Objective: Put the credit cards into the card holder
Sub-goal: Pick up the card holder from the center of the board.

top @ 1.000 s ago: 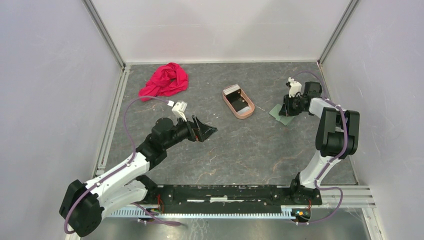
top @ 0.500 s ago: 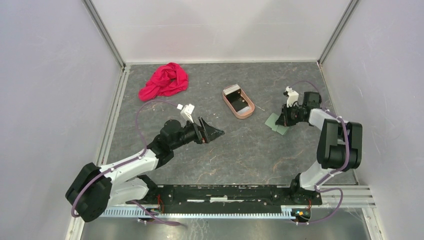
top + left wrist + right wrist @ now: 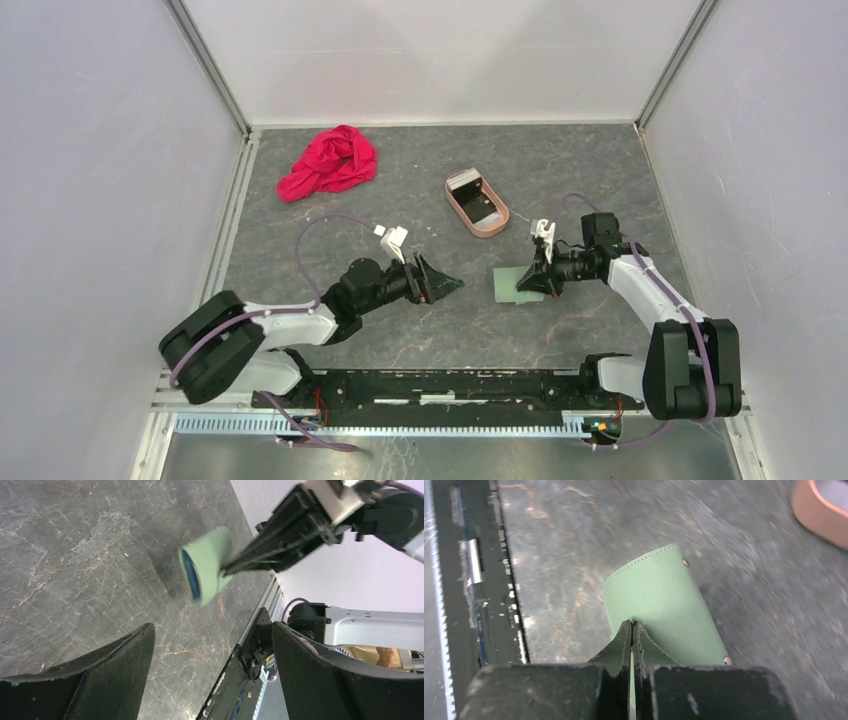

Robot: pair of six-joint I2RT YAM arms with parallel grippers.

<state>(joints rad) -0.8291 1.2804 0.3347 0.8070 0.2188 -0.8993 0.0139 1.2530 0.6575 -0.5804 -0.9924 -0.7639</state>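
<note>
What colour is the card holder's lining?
The card holder is blue inside and sage green outside. The lining shows best in the left wrist view.

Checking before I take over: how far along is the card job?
Nothing is loaded yet: the credit cards lie in the tray. In hand: the right gripper is shut on the card holder, with the left gripper open facing it. Remaining: opening the holder and inserting every card.

The card holder looks matt, fine-grained leather (metal snaps) on a stone-veined table.
</note>
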